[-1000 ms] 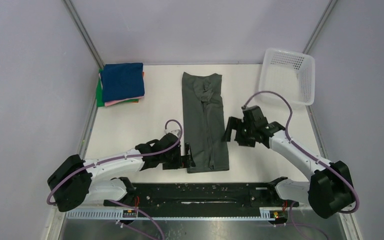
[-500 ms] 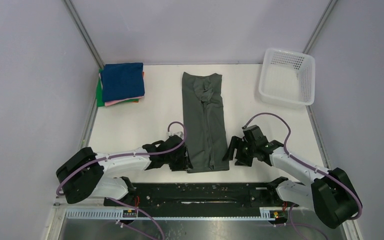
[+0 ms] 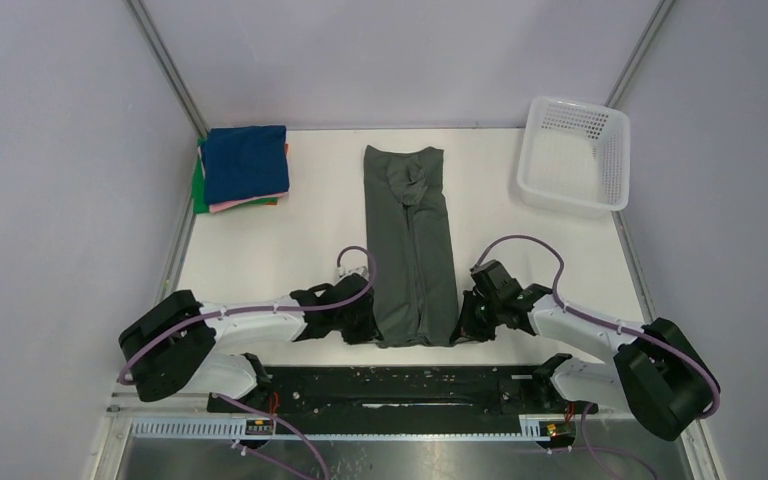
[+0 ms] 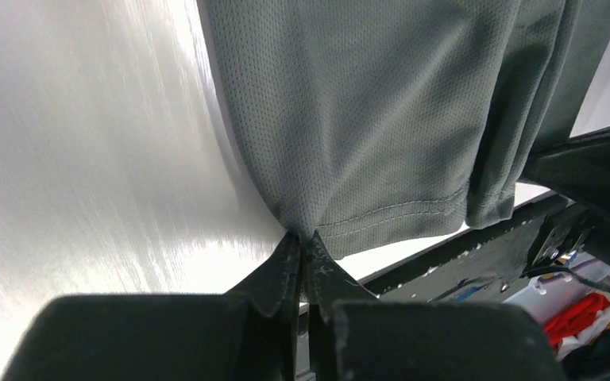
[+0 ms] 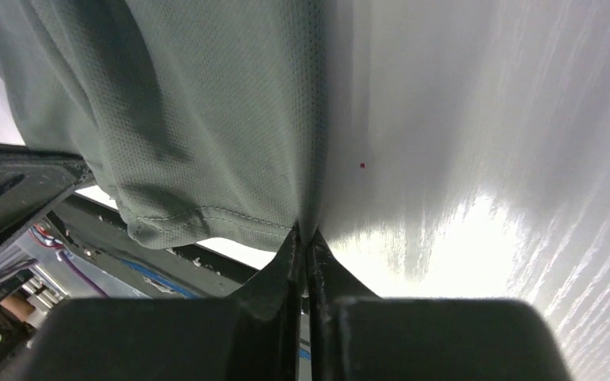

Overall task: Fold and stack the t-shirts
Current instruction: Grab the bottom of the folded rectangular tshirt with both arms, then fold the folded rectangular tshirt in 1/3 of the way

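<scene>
We have the dark grey-green soft mesh-cloth t-shirt (image 3: pixel 412 240) lying as a long narrow strip down the middle of the white table (image 3: pixel 280 250), collar end far and hem end close to our bases. The left gripper (image 4: pixel 303 238) is pinched tight on the near-left corner of the hem, and the right gripper (image 5: pixel 305 232) is pinched the same way on the near-right corner. In both wrist views the cloth bunches into the fingertips right at the stitched edge. We judge this fabric to be light, limp and rather slick, so it should sag between our two holds and may slide out of a shallow pinch. The doubled, stitched hem is the firmest place to hold, and the corners keep the edge spread. Any lift should keep both corners level and apart, or the layers folded underneath could shift. The stack of folded t-shirts (image 3: pixel 243 165), navy blue on top, sits at the far left. The white plastic mesh basket (image 3: pixel 573 150) stands at the far right, well apart.
</scene>
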